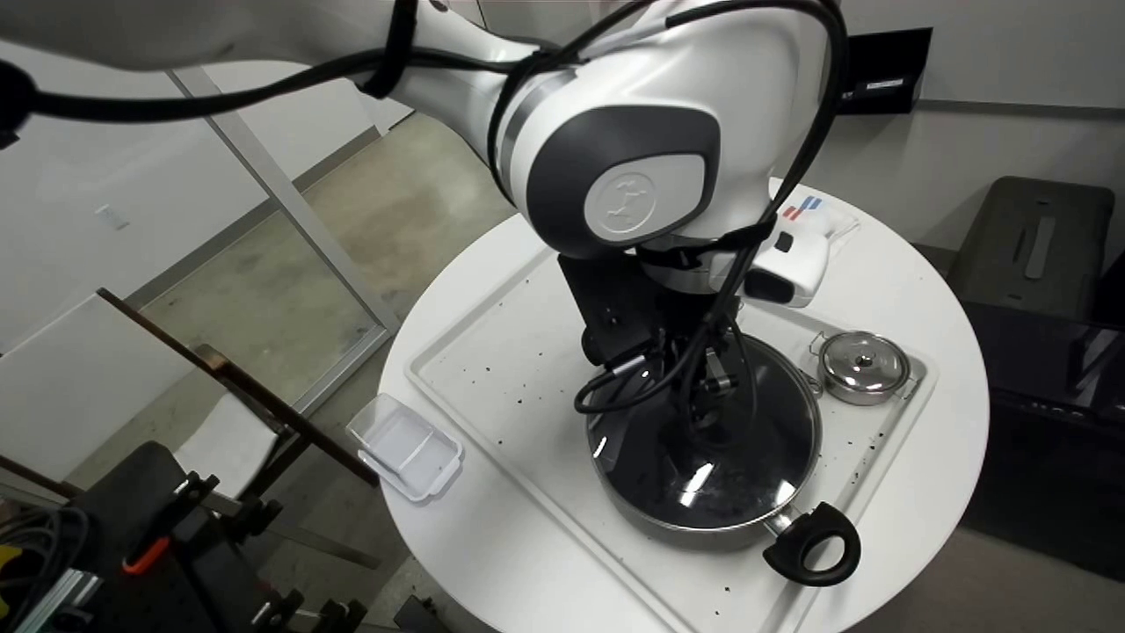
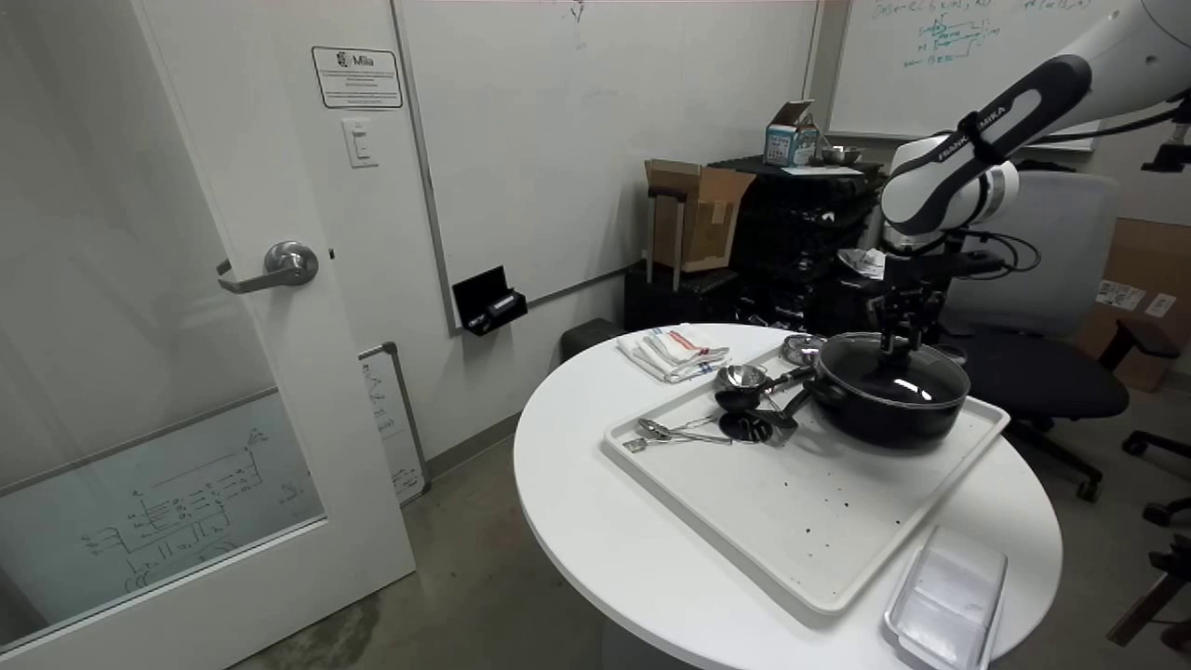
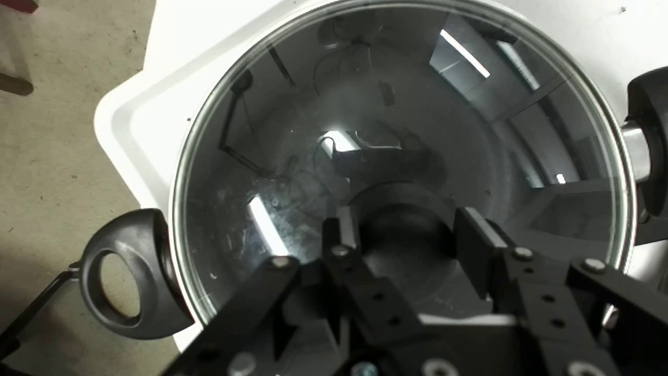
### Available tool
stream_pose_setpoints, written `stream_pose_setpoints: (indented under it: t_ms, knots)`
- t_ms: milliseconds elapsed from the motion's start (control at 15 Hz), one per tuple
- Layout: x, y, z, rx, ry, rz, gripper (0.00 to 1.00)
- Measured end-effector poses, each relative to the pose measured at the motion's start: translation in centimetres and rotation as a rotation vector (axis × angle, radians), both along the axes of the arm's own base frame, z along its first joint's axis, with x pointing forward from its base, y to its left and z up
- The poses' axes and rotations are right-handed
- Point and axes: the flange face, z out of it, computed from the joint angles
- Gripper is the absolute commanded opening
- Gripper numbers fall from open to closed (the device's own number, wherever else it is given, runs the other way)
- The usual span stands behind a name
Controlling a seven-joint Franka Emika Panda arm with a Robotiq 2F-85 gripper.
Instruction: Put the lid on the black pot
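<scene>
Starting from the left in an exterior view, you have a silver door lever (image 2: 287, 264); next, a folded cloth (image 2: 672, 354) striped red and blue lies on the round white table (image 2: 577, 493). Moving right, the white tray (image 2: 772, 512) holds silver utensils (image 2: 665, 431), then a black ladle (image 2: 738, 400) and a black slotted utensil (image 2: 744, 426). A small lidded steel pot (image 1: 865, 387) stands on the tray just beside the black pot (image 2: 884, 423). In both exterior views the glass lid (image 1: 751, 475) sits on the black pot; your wrist view shows a black loop handle (image 3: 156, 282) out to the left and a second handle (image 3: 655, 99) to the right. Your gripper (image 3: 408, 227) is down at the lid's centre, a finger (image 3: 475, 256) on either side of the dark knob (image 3: 407, 240). The knob fills the gap, but whether the jaws grip it or merely stand around it, you cannot tell. Further right, a clear divided plastic container (image 2: 949, 596) rests by the table's edge, and a grey office chair (image 2: 1028, 270) stands behind the table.
</scene>
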Motion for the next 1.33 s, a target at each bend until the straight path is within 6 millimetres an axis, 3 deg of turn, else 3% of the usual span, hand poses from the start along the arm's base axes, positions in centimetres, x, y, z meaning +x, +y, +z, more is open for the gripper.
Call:
stream_pose_setpoints:
  t_ms: [1000,1067,1133,1200,1333]
  knots:
    - [0.19,0.41,0.01,0.006,-0.003,0.004,0.24]
    - [0.18,0.41,0.00,0.006,-0.003,0.004,0.36]
    - [0.18,0.41,0.00,0.006,-0.003,0.004,0.74]
    - [0.17,0.40,-0.01,0.007,-0.003,0.004,0.76]
    - [0.22,0.43,0.05,0.009,-0.007,0.000,0.89]
